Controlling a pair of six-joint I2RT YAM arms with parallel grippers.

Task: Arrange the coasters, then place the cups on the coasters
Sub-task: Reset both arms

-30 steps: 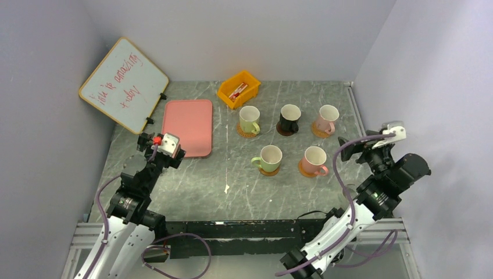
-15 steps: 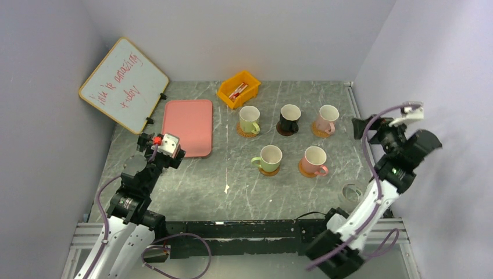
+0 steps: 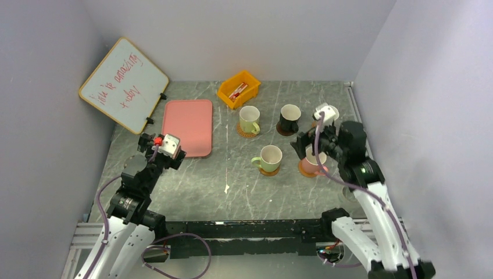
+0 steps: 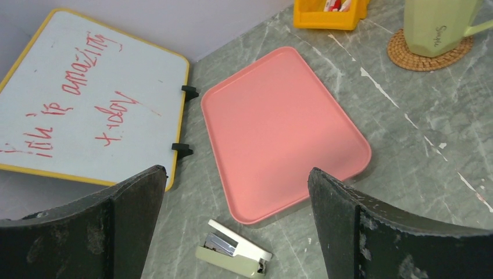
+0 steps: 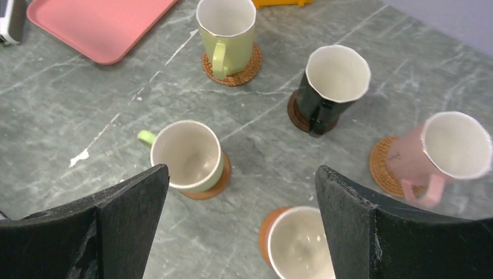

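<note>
**Five mugs seated on five coasters, both grippers spread wide**

Red handwriting on the yellow-framed whiteboard (image 4: 87,99), ahead and left of the left gripper (image 4: 236,173): "amazing" legible, the rest not. Small dark script on the pale green handled mug (image 4: 436,26), far ahead to the right, too small to read. Seated on a woven round tan coaster (image 4: 427,55). Left jaws apart and empty above the pink rectangular tray (image 4: 279,116), small white stapler (image 4: 232,250) just beneath.

Right gripper (image 5: 241,172) likewise wide, holding nothing. Between its fingers, a second pale green mug (image 5: 186,154) on a plain orange-brown disc (image 5: 218,183). Directly under, a whitish-inside mug (image 5: 299,244) on an orange disc (image 5: 268,224). Ahead, a glossy black mug (image 5: 331,87) on a dark brown disc (image 5: 295,110). Ahead right, a pale pink mug (image 5: 447,151) on a woven orange disc (image 5: 381,165).
</note>
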